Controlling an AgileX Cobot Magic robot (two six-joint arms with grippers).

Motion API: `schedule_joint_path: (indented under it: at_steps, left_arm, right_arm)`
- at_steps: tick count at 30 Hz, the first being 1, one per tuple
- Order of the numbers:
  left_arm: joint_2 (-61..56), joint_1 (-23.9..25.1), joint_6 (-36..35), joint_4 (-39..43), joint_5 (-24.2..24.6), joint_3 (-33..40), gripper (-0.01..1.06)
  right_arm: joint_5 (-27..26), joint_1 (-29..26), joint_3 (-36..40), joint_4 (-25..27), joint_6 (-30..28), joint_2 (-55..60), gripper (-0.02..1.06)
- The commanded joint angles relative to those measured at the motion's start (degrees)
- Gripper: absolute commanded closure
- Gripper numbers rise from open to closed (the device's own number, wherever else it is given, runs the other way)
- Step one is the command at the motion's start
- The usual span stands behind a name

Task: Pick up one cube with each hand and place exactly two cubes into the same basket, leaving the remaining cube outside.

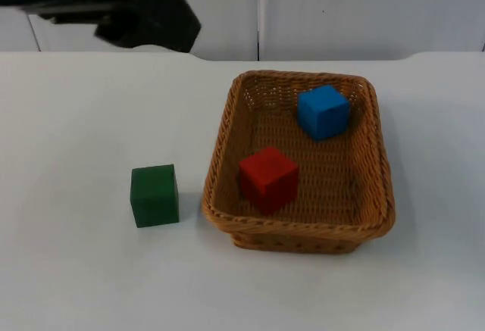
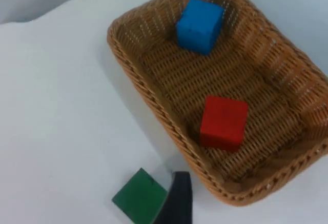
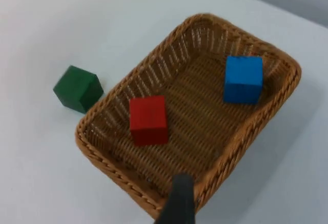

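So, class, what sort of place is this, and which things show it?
Probably a robot test bench: a bare white table top against a grey partition wall, with only a wicker basket and plain coloured cubes such as the green cube as props.

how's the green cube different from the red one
The green cube stands on the white table, outside and left of the wicker basket; the red cube lies inside the basket, turned at an angle, near its front wall. Colour differs. Both look alike in size and shape, and neither is held.

The white tabletop (image 1: 76, 119) carries a wicker basket (image 1: 220, 149) and, just beside it, a green cube (image 1: 154, 195).
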Motion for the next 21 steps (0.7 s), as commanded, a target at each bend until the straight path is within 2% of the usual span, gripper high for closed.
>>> schedule_joint_path:
  at_steps: [1, 6, 10, 13, 21]
  left_arm:
    - [-3.4, 0.0, -0.9, -0.5, -0.9, 2.0, 0.30]
    - [-10.5, 0.0, -2.4, -0.5, -0.7, 5.5, 0.30]
    - [-15.8, 0.0, -3.1, -0.4, 0.1, 7.5, 0.30]
    - [-22.1, 0.0, -3.3, -0.2, 4.2, 8.1, 0.30]
    - [-33.3, 0.0, -3.3, 0.3, 10.2, 8.1, 0.30]
  right_arm:
    - [-0.5, 0.2, 2.1, 0.7, 0.4, -5.4, 0.34]
    - [0.0, 0.2, 4.6, 1.8, 0.3, -14.4, 0.34]
    - [2.7, 0.2, 5.4, 1.8, 0.3, -21.0, 0.34]
    - [6.3, 0.2, 6.9, 2.9, 0.3, -27.8, 0.34]
    - [11.9, 0.2, 9.0, 3.0, 0.3, -37.6, 0.34]
